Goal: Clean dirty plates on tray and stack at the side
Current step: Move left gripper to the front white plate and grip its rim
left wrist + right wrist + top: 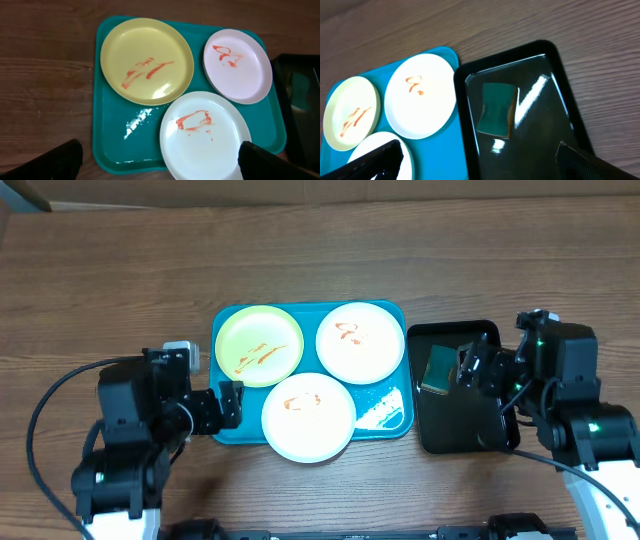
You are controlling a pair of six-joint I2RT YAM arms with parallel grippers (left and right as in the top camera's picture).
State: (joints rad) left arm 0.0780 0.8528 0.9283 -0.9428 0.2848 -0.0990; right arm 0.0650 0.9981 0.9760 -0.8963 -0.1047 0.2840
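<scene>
Plates fill most of the turquoise tray (107, 140), all three lying flat and face up. The pale yellow-green plate (259, 346) sits in the far left corner and carries long orange-brown streaks (147, 70) across its middle. The far white plate (360, 342) lies in the far right corner with a small looped smear near its far side. The near white plate (309, 416) sits between and in front of the other two, marked by a short smear near its centre, and its near edge hangs out over the tray's near rim. The three rims crowd close together; whether they touch cannot be told. A pale glare shows on the bare tray floor.

Just to the right of the turquoise tray stands a narrow black tray (460, 425), glossy and reflecting light, with a dark green sponge (496, 110) lying flat in its far left part.

Hovering at the turquoise tray's near left corner is the left gripper (235, 402), its dark fingers (55, 162) spread wide apart and holding nothing. The right gripper (485, 385) hangs over the black tray, just right of the sponge, its fingers (600, 162) likewise spread wide and empty.

Both trays rest on a brown wooden table (120, 270), and a black cable (40, 410) loops beside the left arm.
</scene>
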